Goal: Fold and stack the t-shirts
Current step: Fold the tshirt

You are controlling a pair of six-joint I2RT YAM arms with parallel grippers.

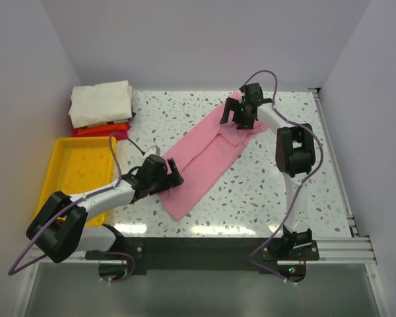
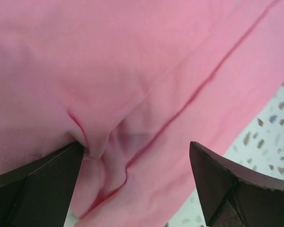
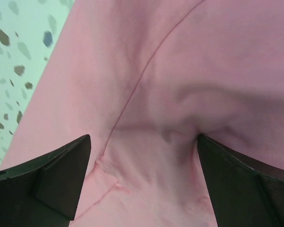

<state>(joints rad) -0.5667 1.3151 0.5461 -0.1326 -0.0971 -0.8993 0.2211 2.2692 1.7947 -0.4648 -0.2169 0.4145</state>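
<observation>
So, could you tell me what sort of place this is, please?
Likely a robotics lab cell: plain white walls box in a speckled white tabletop, with a silver metal rail holding the arm bases.

**Pink shirt lies between the two arms**

A pink t-shirt (image 1: 208,158) lies as a long diagonal strip on the speckled bench (image 1: 264,191). The left gripper (image 1: 173,174) is at its near end and the right gripper (image 1: 237,119) at its far end. A folded cream-white shirt (image 1: 100,102) tops orange-red cloth (image 1: 102,129) behind the yellow tray (image 1: 79,172).

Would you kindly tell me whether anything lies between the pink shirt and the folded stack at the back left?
Nothing visible does: only bare table separates the pink shirt from the stack. The yellow tray sits nearer the arms, off that path.
</observation>
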